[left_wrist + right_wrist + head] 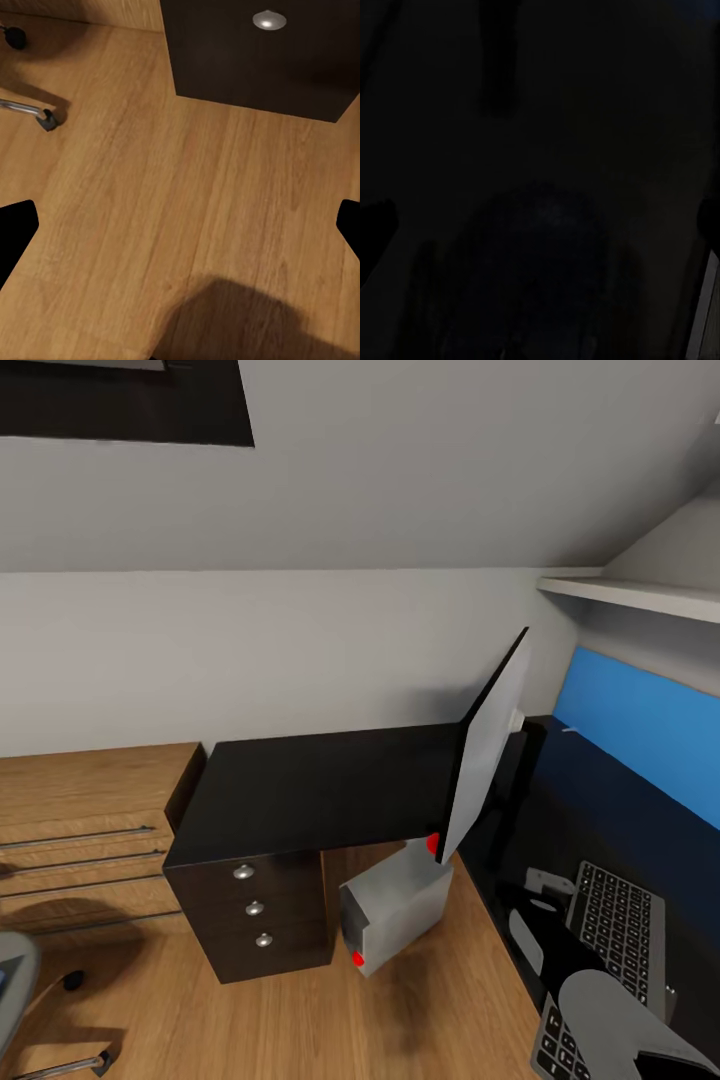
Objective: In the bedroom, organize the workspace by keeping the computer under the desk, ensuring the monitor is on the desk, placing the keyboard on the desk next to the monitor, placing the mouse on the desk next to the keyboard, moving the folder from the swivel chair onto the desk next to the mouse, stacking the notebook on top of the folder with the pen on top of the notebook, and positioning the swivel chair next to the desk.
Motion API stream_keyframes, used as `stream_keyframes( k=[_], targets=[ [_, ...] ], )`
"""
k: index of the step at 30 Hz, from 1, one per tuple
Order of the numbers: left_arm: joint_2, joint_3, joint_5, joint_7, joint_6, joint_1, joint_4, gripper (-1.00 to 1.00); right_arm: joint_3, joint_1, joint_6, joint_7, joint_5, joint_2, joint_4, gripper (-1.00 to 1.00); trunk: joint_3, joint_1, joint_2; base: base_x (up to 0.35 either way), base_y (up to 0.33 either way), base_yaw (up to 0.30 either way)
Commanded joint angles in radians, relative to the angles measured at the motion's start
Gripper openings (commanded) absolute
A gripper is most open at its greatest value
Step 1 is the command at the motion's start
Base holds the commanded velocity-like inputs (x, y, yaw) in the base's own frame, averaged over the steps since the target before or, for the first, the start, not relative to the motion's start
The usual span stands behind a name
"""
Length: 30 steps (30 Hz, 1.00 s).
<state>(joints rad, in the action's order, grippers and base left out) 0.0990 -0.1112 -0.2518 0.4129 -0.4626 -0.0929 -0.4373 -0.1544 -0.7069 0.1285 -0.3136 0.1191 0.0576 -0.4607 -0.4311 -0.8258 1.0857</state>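
Observation:
The desk [320, 785] has a glossy black top and drawers with silver knobs [254, 908]. Under its corner stands the grey computer [395, 910]. The monitor [490, 755] stands on the desk, seen edge-on from its grey back. The keyboard [615, 930] lies on the right wing, partly behind my right arm [610, 1015]. At the lower left shows the swivel chair's seat edge [15, 975]. My left gripper [180, 232] hangs open over bare floor. My right gripper [540, 225] is open close above the dark desk top. Mouse, folder, notebook and pen are out of view.
A wooden cabinet [80, 810] with bar handles stands left of the desk. A blue panel [640, 720] backs the right wing under a white shelf [640, 595]. The chair's chrome leg and caster [45, 118] lie near the drawer front [255, 60].

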Motion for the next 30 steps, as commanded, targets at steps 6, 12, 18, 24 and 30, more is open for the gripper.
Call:
stream_keyframes(
  k=[6, 12, 18, 24, 30],
  targets=[
    [-0.001, -0.009, -0.007, 0.007, -0.004, -0.001, 0.000, 1.00, 0.001, 0.000, 0.006, -0.004, 0.010, -0.001, 0.009, 1.00, -0.001, 0.000, 0.001, 0.000, 0.000, 0.000],
    [-0.001, -0.009, -0.007, 0.007, -0.004, -0.001, 0.000, 1.00, 0.001, 0.000, 0.011, -0.004, 0.010, -0.002, 0.011, 1.00, -0.001, 0.000, 0.001, 0.000, 0.000, 0.000],
    [-0.001, -0.009, -0.007, 0.007, -0.004, -0.001, 0.000, 1.00, 0.001, 0.000, 0.035, -0.004, 0.011, -0.002, 0.014, 1.00, -0.001, 0.000, 0.001, 0.000, 0.000, 0.000],
    [-0.001, -0.009, -0.007, 0.007, -0.004, -0.001, 0.000, 1.00, 0.001, 0.000, 0.040, -0.004, 0.011, -0.003, 0.014, 1.00, -0.001, 0.000, 0.001, 0.000, 0.000, 0.000],
    [-0.001, -0.009, -0.007, 0.007, -0.004, -0.001, 0.000, 1.00, 0.001, 0.000, 0.041, -0.004, 0.011, -0.003, 0.014, 1.00, -0.001, 0.000, 0.001, 0.000, 0.000, 0.000]
  ],
)
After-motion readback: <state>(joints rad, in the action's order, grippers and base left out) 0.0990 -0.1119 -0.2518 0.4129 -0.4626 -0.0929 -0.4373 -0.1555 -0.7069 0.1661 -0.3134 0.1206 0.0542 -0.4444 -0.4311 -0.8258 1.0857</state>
